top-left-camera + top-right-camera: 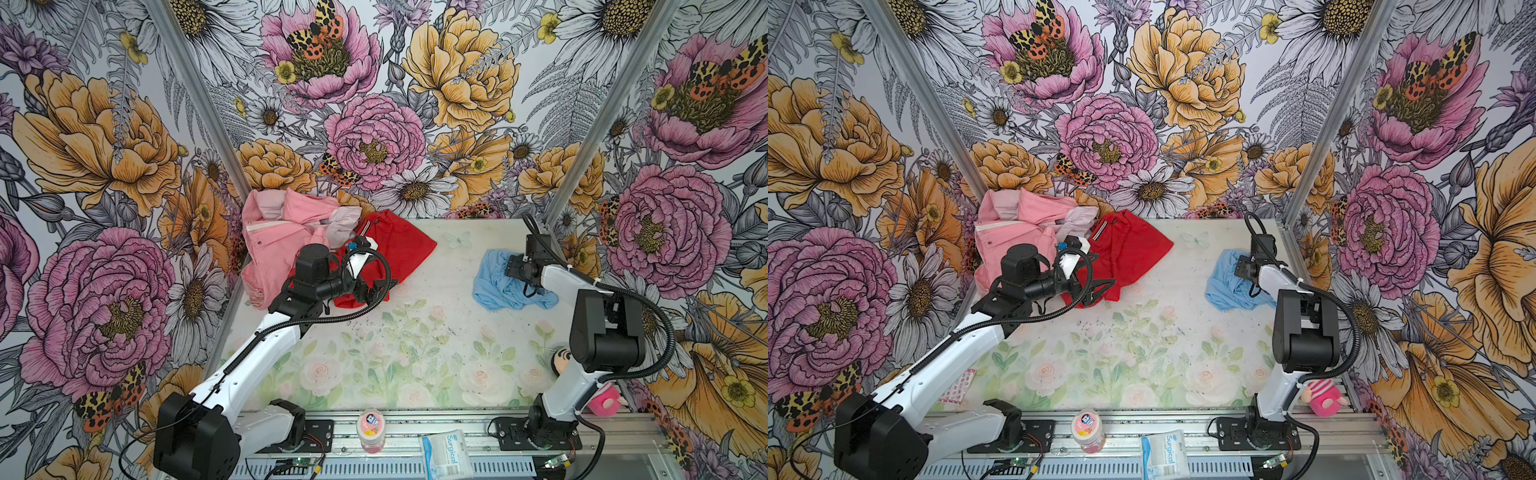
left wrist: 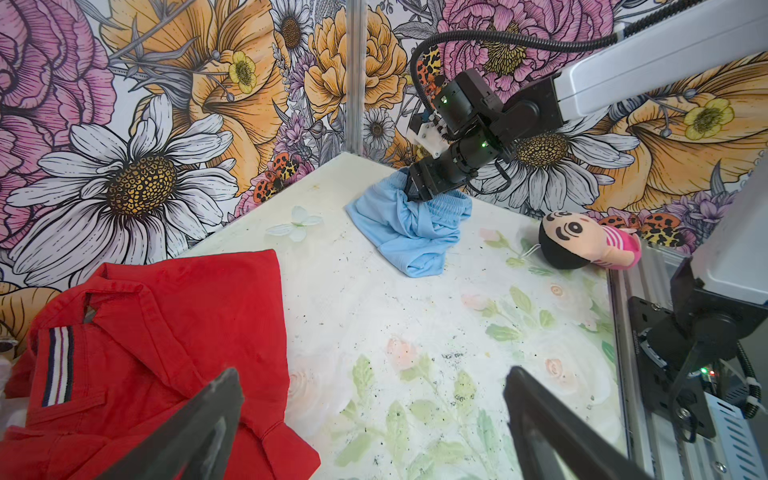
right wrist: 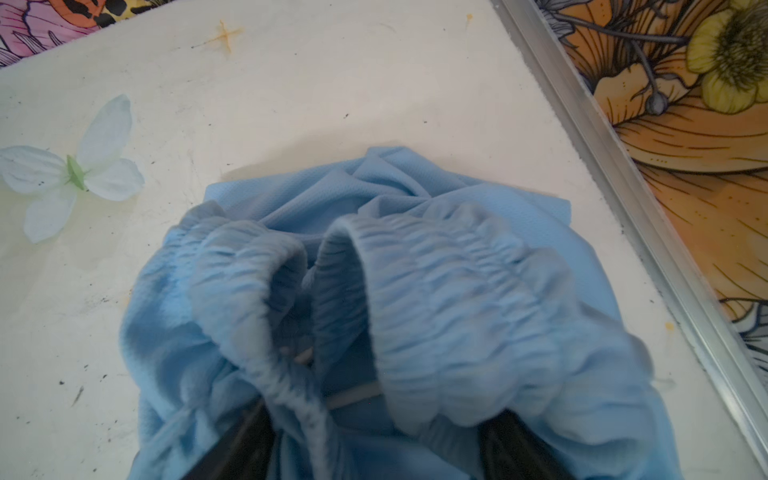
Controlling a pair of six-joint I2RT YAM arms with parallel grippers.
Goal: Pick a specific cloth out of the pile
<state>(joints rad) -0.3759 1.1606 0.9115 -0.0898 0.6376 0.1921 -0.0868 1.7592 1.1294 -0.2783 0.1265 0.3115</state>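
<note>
Gathered elastic of the sky-blue cloth [image 3: 457, 291] fills the right wrist view, slumped over and between the right fingers [image 3: 505, 446], which stand spread wide and pinch nothing. Seen in both top views, this cloth [image 1: 494, 286] lies crumpled on the counter [image 1: 436, 286] at about two o'clock, well apart from the pile [image 1: 291, 232] at ten o'clock, where a pink jacket [image 1: 266, 249] is heaped just beside a red shirt [image 1: 403, 245]. Over that shirt's near edge hang the left fingers [image 2: 208, 415], parted and empty, while a plush doll [image 2: 582, 245] lies at four o'clock.
</note>
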